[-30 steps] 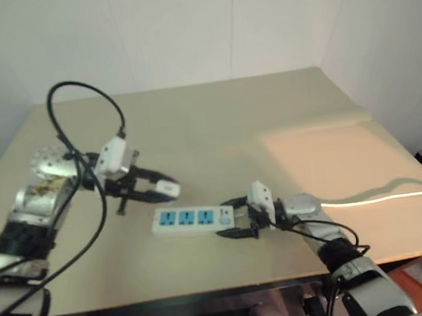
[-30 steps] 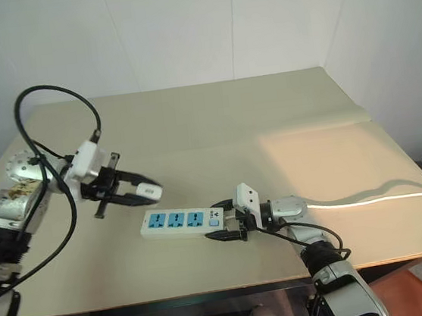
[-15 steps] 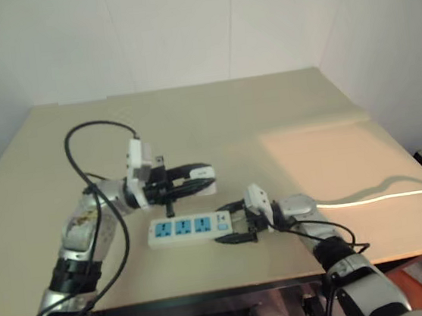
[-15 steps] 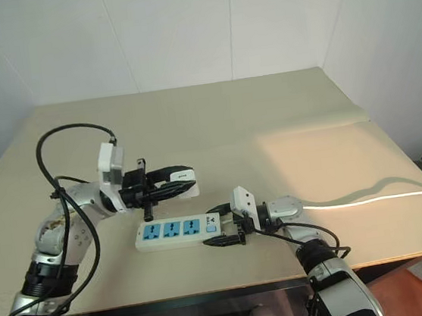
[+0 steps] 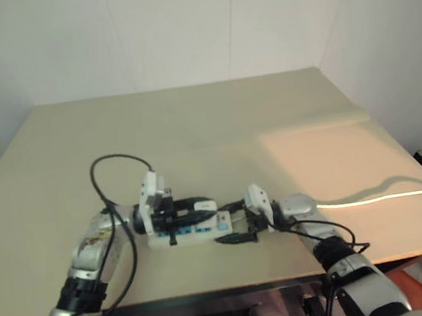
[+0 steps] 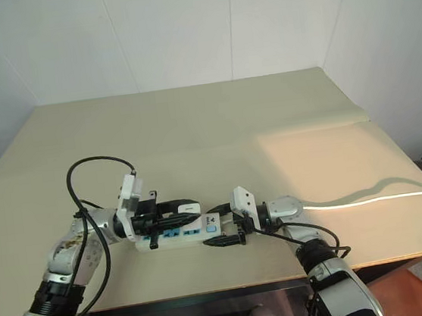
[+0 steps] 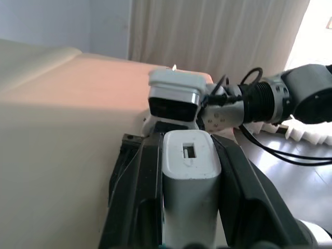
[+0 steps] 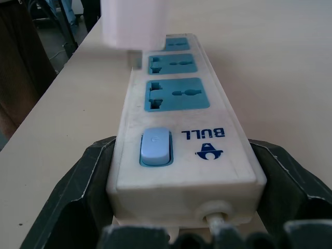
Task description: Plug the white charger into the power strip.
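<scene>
Table (image 6: 214, 119) first, operator: you've got a wide beige tabletop running to a white wall, with a sunlit patch on its right half; a thin white cord (image 6: 368, 202) trails across that patch toward the right edge.

Power strip (image 8: 179, 129) next: long white bar lying flat near the front edge of the table, roughly centre; blue socket faces in a row, a pale blue switch (image 8: 155, 146) and the BULL mark at the cord end; you see it in the right eye view at (image 6: 175, 234), partly covered by the left arm's fingers.

Right gripper (image 6: 220, 225): it reaches in from the right, its two black fingers spread wide and clamped on the cord end of the strip, one finger on each long side, as the right wrist view shows.

Left gripper (image 6: 180, 208): it comes in from the left, pointing along the strip, fingers closed tight on the white charger (image 7: 189, 176); the charger sits between the two black fingers in the left wrist view.

White charger placement: it hangs over the strip's socket row, above the socket nearest the switch; in the right wrist view a metal prong shows under its body, just above the strip; you can't tell whether it touches a socket.
</scene>
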Available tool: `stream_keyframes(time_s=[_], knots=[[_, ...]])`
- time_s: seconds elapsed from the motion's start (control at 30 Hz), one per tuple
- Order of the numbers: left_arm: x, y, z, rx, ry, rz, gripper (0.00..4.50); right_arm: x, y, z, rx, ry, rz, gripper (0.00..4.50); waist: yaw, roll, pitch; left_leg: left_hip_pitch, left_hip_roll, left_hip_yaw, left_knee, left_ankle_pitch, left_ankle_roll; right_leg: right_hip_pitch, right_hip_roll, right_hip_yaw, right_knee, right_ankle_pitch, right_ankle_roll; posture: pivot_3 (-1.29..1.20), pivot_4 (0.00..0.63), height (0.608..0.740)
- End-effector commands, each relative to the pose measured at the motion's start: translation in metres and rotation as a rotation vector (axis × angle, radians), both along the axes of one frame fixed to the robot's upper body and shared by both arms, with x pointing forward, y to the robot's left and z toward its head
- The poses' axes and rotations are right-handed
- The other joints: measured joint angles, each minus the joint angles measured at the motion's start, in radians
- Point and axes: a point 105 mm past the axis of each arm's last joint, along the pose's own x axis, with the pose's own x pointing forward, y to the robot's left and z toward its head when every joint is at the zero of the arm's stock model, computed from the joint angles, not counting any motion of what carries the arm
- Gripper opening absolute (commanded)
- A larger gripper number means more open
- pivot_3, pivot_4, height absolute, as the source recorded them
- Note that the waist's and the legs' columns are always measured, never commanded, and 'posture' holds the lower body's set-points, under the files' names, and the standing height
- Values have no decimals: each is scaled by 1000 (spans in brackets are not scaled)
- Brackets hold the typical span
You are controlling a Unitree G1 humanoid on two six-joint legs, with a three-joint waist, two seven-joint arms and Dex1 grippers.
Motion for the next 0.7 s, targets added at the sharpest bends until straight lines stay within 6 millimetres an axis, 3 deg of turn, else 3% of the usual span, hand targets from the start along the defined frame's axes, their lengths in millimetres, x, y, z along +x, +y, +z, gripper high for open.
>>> stream_keyframes(time_s=[0.03, 0.7], knots=[[-2, 4, -3, 25, -42, -26, 1049, -7, 2, -11, -37, 36, 25, 3447, 0, 0, 0, 0, 0, 0, 0, 0, 0, 0, 0, 0, 0, 0, 0, 0, 150, 740], [16, 12, -15, 47, -65, 35, 1049, -7, 3, -11, -35, 36, 14, 3447, 0, 0, 0, 1, 0, 0, -1, 0, 0, 1, 0, 0, -1, 0, 0, 0, 150, 740]])
